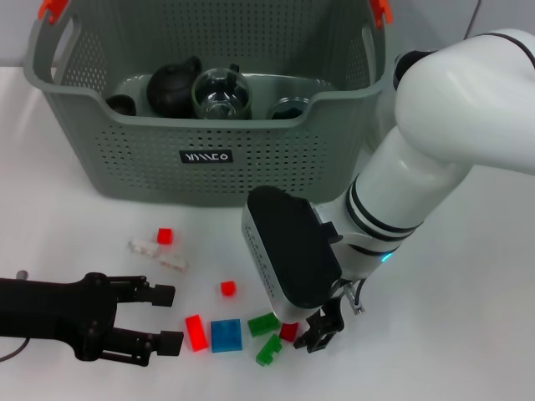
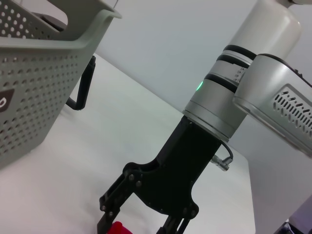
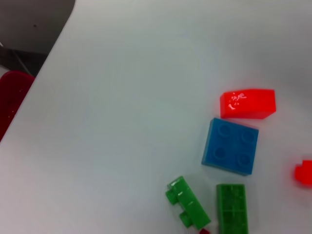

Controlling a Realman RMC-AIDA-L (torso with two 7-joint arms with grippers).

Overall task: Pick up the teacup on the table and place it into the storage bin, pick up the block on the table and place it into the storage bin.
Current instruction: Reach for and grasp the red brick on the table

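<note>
Blocks (image 1: pixel 225 335) scattered on white table (image 1: pixel 468 276) before storage bin (image 1: pixel 209 150).

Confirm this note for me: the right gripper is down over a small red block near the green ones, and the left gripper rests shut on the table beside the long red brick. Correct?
Not quite. The left gripper is open, its fingers spread apart and holding nothing, as the head view shows. The rest holds: the right gripper is down over the small red block near the green blocks, and the long red brick lies beside the left gripper.
</note>
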